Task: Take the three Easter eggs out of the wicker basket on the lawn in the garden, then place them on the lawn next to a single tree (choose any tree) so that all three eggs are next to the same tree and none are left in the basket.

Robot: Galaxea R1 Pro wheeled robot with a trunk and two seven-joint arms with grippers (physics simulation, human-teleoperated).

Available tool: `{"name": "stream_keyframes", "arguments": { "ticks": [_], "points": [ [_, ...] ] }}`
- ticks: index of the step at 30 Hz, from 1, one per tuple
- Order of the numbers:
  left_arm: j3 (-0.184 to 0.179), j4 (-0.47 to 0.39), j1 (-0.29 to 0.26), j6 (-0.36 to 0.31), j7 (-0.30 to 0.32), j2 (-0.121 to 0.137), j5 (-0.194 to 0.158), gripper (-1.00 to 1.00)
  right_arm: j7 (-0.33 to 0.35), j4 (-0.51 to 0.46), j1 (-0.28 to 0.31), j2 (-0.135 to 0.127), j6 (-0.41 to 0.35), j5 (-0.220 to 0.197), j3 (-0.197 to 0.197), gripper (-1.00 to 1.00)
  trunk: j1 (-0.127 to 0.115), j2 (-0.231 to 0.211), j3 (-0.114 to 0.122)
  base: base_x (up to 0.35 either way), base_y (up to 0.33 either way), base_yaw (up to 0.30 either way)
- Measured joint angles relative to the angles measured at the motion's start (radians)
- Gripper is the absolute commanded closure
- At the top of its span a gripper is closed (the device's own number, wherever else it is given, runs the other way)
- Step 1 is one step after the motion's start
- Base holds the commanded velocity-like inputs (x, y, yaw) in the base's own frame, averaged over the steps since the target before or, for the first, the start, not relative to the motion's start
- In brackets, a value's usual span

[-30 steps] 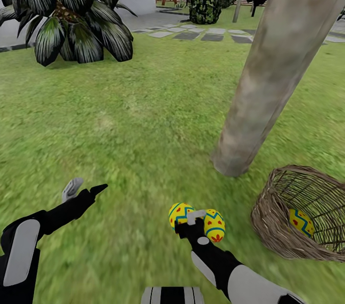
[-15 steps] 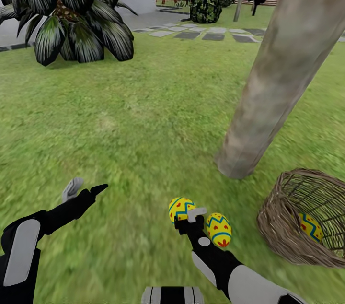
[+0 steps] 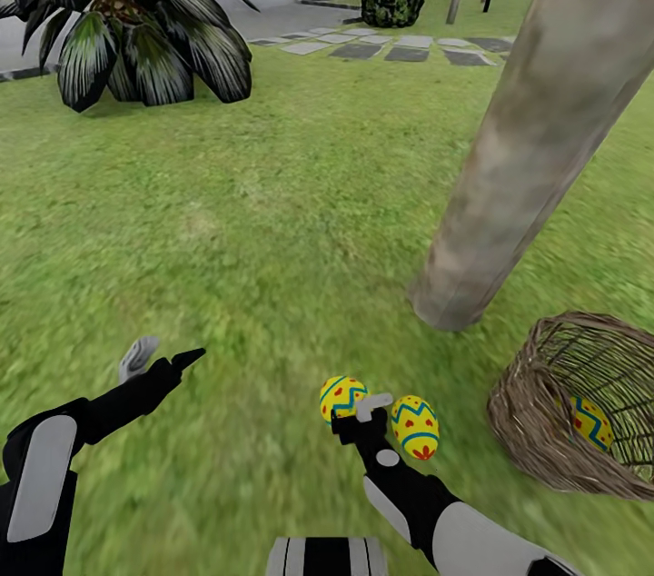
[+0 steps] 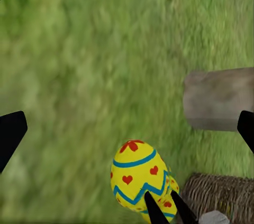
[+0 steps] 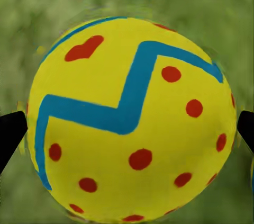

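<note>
- Two small yellow Easter eggs with blue zigzag bands and red marks are at lower centre of the head view: one egg (image 3: 342, 398) held in the right gripper (image 3: 363, 412), the other egg (image 3: 415, 427) on the patchy green lawn just right of that gripper.
- The third egg (image 3: 590, 422) sits inside the round brown woven wicker basket (image 3: 531, 431), tipped on its side at lower right, below the base of the smooth grey-brown tree trunk (image 3: 509, 167).
- The right gripper's fingers stand apart; in the right wrist view the egg (image 5: 132, 121) lies between the dark fingertips touching them on both sides, so it looks gripped.
- The left gripper (image 3: 159, 356), at lower left, is spread wide and empty.
- Risks, as I judge: pulling the right arm away could nudge the egg on the lawn and roll it off from the tree; reaching for the tipped basket could bump it and send the last egg rolling.
- No brand, label or legible writing is visible.
</note>
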State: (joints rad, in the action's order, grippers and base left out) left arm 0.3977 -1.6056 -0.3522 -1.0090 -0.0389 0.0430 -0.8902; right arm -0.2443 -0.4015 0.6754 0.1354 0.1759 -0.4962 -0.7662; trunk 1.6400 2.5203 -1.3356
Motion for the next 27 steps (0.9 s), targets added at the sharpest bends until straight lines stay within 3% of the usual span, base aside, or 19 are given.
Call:
{"name": "stream_keyframes", "arguments": {
  "ticks": [8, 12, 14, 16, 18, 19, 20, 21, 22, 23, 24, 27],
  "points": [
    [0.000, 0.000, 0.000, 0.002, 0.000, 0.000, 0.000, -1.00, -0.010, -0.013, 0.000, -0.003, 0.004, 0.000, 0.002, -1.00, -0.004, -0.002, 0.031, 0.000, 0.000, 0.000],
    [0.000, 0.000, 0.000, 0.002, 0.000, 0.000, -0.001, -1.00, -0.053, -0.082, -0.001, -0.009, 0.009, -0.005, 0.007, -1.00, -0.005, -0.003, 0.046, 0.000, 0.000, 0.000],
    [0.000, 0.000, 0.000, 0.003, 0.000, -0.001, 0.000, -1.00, -0.144, -0.154, -0.002, -0.013, -0.066, -0.010, 0.009, -1.00, -0.006, -0.003, 0.054, 0.000, 0.000, 0.000],
    [-0.002, 0.000, 0.000, 0.003, 0.000, -0.001, 0.001, -1.00, -0.295, -0.301, -0.004, -0.033, -0.209, -0.027, 0.009, -1.00, -0.007, -0.004, 0.062, 0.000, 0.000, 0.000],
    [-0.003, 0.000, 0.000, 0.003, 0.000, -0.001, 0.003, -1.00, -0.411, -0.429, -0.005, -0.066, -0.337, -0.119, 0.017, -1.00, -0.008, -0.004, 0.070, 0.000, 0.000, 0.000],
    [-0.004, 0.000, 0.000, 0.003, 0.000, -0.001, 0.004, -1.00, -0.471, -0.504, -0.006, -0.095, -0.417, -0.225, 0.031, -1.00, -0.009, -0.004, 0.074, 0.000, 0.000, 0.000],
    [-0.005, 0.001, 0.000, 0.003, 0.000, -0.001, 0.005, -1.00, -0.539, -0.607, -0.006, -0.138, -0.513, -0.388, 0.046, -1.00, -0.009, -0.005, 0.077, 0.000, 0.000, 0.000],
    [-0.008, 0.001, 0.000, 0.004, -0.001, -0.001, 0.006, -1.00, -0.591, -0.684, -0.006, -0.171, -0.560, -0.491, 0.051, -1.00, -0.010, -0.005, 0.081, 0.000, 0.000, 0.000],
    [-0.013, 0.002, 0.000, 0.004, -0.001, -0.001, 0.007, -1.00, -0.644, -0.751, -0.006, -0.200, -0.586, -0.555, 0.051, -1.00, -0.009, -0.005, 0.081, 0.000, 0.000, 0.000],
    [-0.025, 0.007, 0.000, 0.005, -0.002, -0.002, 0.007, -1.00, -0.714, -0.827, -0.011, -0.223, -0.602, -0.596, 0.051, -1.00, -0.010, -0.005, 0.081, 0.000, 0.000, -0.019],
    [-0.036, 0.016, 0.000, 0.005, -0.003, -0.001, 0.008, -1.00, -0.757, -0.871, -0.018, -0.232, -0.607, -0.611, 0.051, -1.00, -0.009, -0.005, 0.081, 0.000, 0.000, -0.074],
    [-0.052, 0.030, 0.000, 0.006, -0.004, -0.001, 0.008, -1.00, -0.807, -0.931, -0.039, -0.237, -0.611, -0.624, 0.043, -1.00, -0.009, -0.005, 0.081, 0.000, 0.000, -0.180]
  ]
}}
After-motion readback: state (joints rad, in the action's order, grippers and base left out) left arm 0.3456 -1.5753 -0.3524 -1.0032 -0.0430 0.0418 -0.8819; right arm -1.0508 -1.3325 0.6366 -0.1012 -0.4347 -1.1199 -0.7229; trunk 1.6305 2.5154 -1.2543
